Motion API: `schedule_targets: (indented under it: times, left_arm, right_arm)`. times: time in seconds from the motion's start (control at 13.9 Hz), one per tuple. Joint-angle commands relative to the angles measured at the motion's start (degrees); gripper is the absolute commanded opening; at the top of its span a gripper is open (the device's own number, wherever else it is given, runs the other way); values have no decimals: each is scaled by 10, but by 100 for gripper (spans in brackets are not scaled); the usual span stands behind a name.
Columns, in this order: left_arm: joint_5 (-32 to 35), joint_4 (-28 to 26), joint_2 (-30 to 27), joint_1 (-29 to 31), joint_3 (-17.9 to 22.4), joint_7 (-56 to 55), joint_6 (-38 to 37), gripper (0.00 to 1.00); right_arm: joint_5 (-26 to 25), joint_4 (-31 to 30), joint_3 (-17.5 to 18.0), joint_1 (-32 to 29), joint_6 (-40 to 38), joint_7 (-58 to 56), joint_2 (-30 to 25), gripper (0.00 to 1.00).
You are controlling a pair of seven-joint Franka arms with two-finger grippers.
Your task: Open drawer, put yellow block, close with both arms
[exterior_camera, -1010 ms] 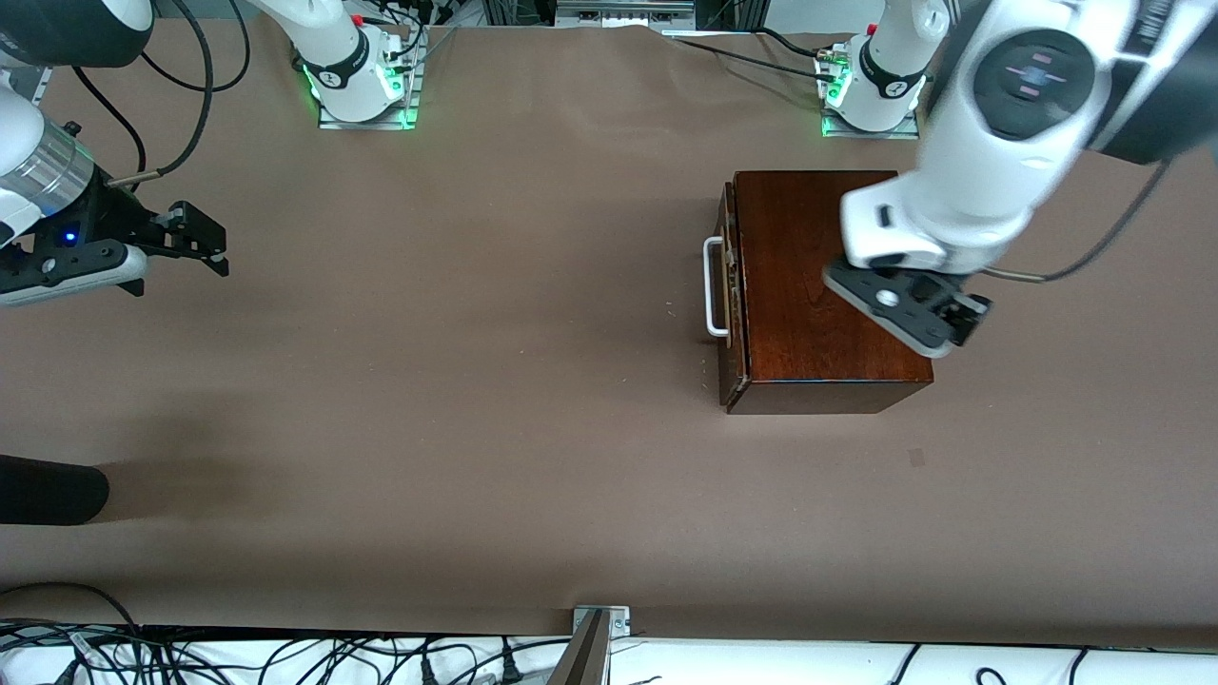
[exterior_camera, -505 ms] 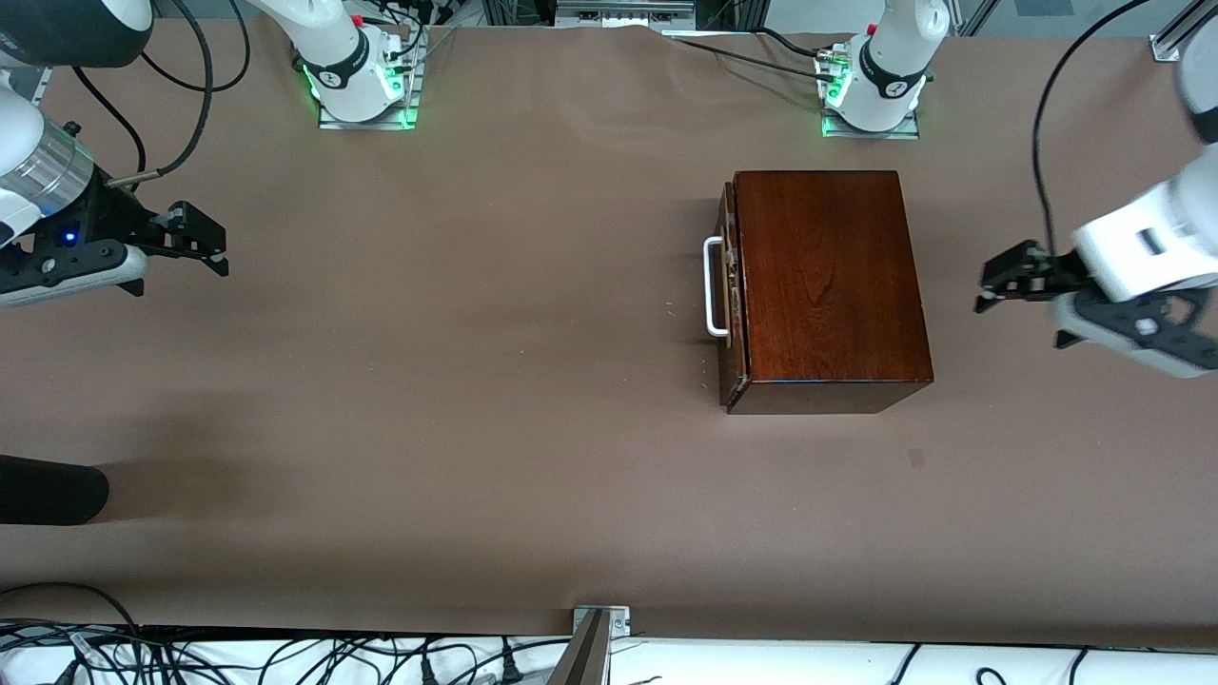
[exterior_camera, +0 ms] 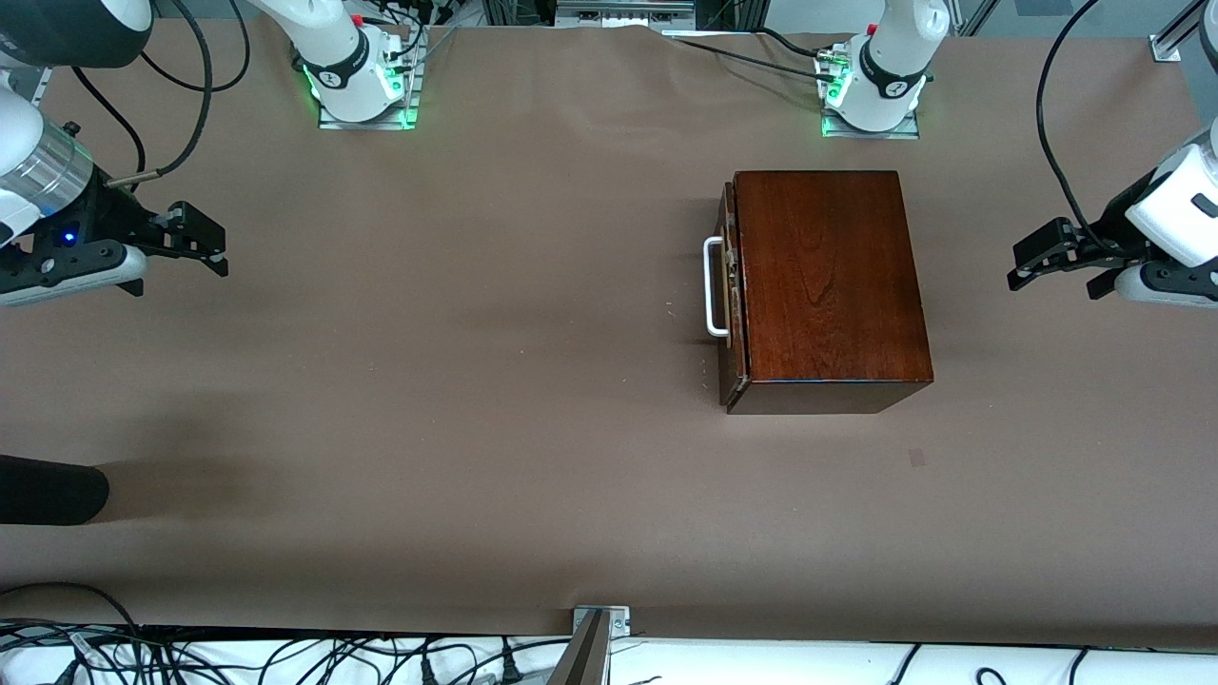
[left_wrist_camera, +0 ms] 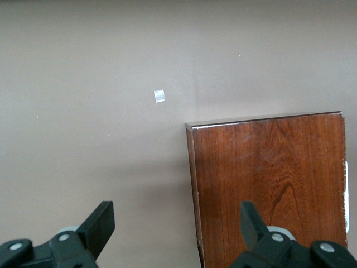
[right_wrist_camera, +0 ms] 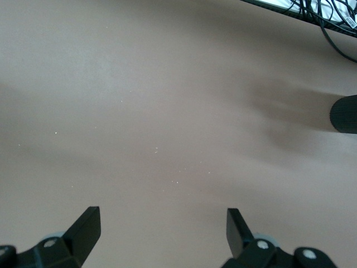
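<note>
Plainly, the coming move turns on which way the drawer faces. The dark reddish-brown glossy wooden box (exterior_camera: 828, 285) sits toward the left arm's end of the table, and its drawer (exterior_camera: 728, 285), pushed in or all but in, shows only a narrow dark front with a white U-shaped handle (exterior_camera: 711, 287) on the face turned toward the right arm's end. The handle's long axis runs from nearer the front camera to farther from it.

The left arm's black two-finger gripper (exterior_camera: 1028, 257) hangs over bare brown table beside the box, at the box's closed back, so the whole box lies between it and the handle. Its fingers (left_wrist_camera: 100, 220) stand wide apart with nothing between them. The right arm's black two-finger gripper (exterior_camera: 195, 238), on the arm with the silver wrist section, waits over the table well apart from the box, fingers (right_wrist_camera: 86, 223) spread wide and empty, yet it is on the handle's side. Judging by this, the right arm has the straight line to a pull, while the left is placed to brace the box.

No small bright yellow block shows in any view. Whether the drawer is fully shut cannot be told. A dark rounded object (exterior_camera: 48, 490) is cut off at the table's edge near the right gripper.
</note>
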Motion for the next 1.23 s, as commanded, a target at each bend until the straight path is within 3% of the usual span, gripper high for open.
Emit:
schedule_targets:
  times: [0.0,0.5,0.65,0.72,1.15]
  left_arm:
    - [21,-31,-21,-22,13,-13,18,100]
    - [23,-79,-58,-10,3,-11,44,100]
    - [23,-78,-58,31,-45,-11,44,100]
    - [22,-78,-58,36,-50,-11,43,100]
    - [21,-80,-63,34,-43,-8,42,100]
  right_arm:
    - [8,6,-2,-2,0,0,1,100]
    - [8,6,-2,-2,-2,0,1,100]
    - [8,6,-2,-2,-1,0,1,100]
    - [8,6,-2,-2,-2,0,1,100]
    - [8,6,-2,-2,-4,0,1,100]
